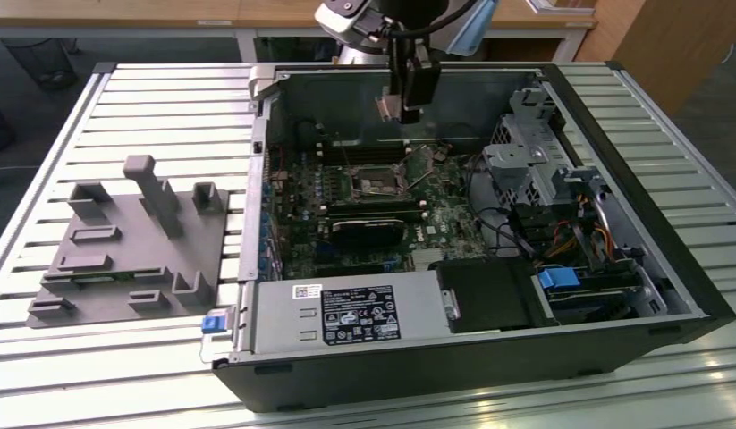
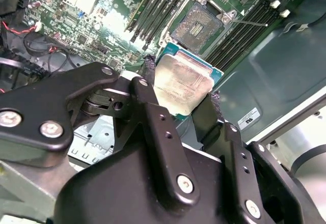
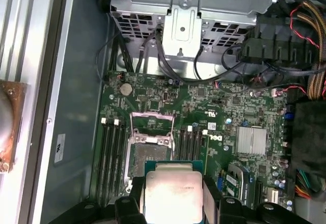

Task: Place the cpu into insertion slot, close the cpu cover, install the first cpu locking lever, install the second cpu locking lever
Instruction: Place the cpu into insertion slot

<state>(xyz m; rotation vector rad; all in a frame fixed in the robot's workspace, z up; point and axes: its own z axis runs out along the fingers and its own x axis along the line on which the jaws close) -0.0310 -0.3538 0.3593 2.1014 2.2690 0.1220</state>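
My gripper (image 1: 398,109) hangs over the back of the open computer case, shut on the cpu (image 1: 384,108). In both wrist views the cpu (image 2: 183,84) (image 3: 172,193) shows its silver-grey metal top, clamped at two edges between black fingers (image 2: 148,79). The insertion slot (image 1: 374,186) (image 2: 196,26) (image 3: 144,158) lies on the green board below the chip, its dark middle bare. The cpu cover (image 3: 151,124) stands flipped open at the slot's right edge in the exterior view. The chip is well above the slot and not touching it.
Long black memory slots (image 3: 109,152) flank the insertion slot on both sides. A black heatsink block (image 1: 368,231), a power supply (image 1: 343,313) and a metal drive cage (image 1: 528,152) fill the case. A grey fixture (image 1: 135,241) sits on the slatted table at the exterior view's left.
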